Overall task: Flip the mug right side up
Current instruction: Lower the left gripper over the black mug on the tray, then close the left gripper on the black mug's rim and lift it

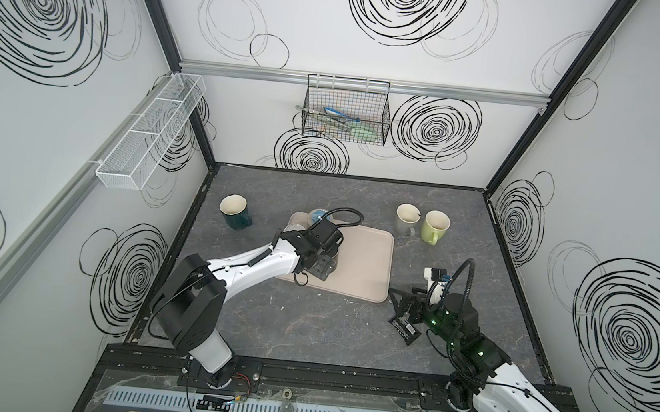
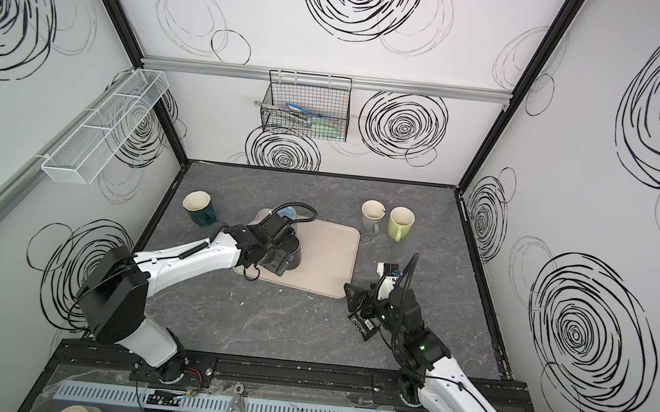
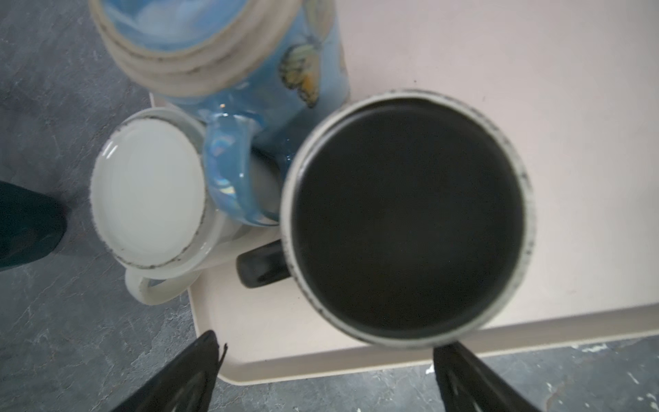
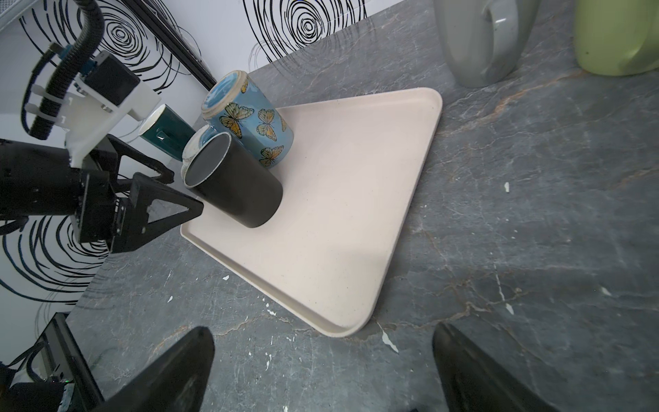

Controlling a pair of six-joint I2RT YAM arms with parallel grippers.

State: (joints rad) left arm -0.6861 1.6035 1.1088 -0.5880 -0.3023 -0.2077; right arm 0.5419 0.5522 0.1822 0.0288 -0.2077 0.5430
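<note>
Three mugs stand upside down on the left part of a beige tray (image 1: pixel 364 261): a black mug (image 3: pixel 406 217), a blue butterfly mug (image 4: pixel 249 121) and a white mug (image 3: pixel 149 192). My left gripper (image 3: pixel 328 347) hangs open just above the black mug (image 2: pixel 295 253), on its near side and apart from it, with one finger (image 3: pixel 460 374) by the base rim. The arm hides most of that mug in both top views. My right gripper (image 4: pixel 322 331) is open and empty over the bare table, off the tray's near right corner (image 1: pixel 400 312).
Upright on the table stand a dark green mug (image 1: pixel 234 210) left of the tray, and a grey mug (image 1: pixel 407 219) and a light green mug (image 1: pixel 435 226) at the back right. A black wire basket (image 1: pixel 346 110) and a white mesh shelf (image 1: pixel 148 133) hang on the walls.
</note>
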